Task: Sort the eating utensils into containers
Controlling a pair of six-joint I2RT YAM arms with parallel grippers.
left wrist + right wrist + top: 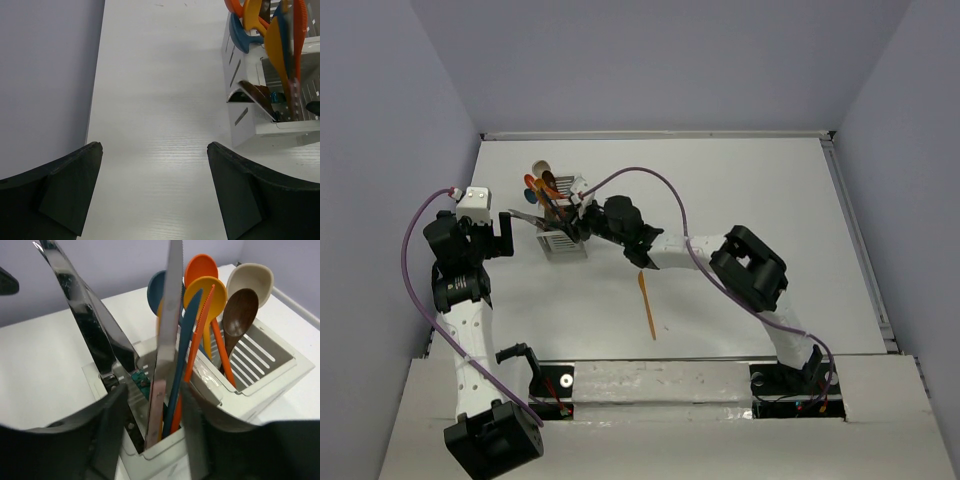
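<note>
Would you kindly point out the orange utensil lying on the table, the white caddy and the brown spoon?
orange utensil (647, 305): top view, mid-length.
white caddy (563, 245): top view, slatted side wall.
brown spoon (240, 309): right wrist view, its bowl.

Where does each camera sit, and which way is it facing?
Top external: above and behind, looking down on table and caddy; left arm, right arm show.
Left wrist: on the left arm, facing low along the table; open jaws show.
Right wrist: above the caddy; jaws flank an upright silver knife.
Shared: all see the caddy.
</note>
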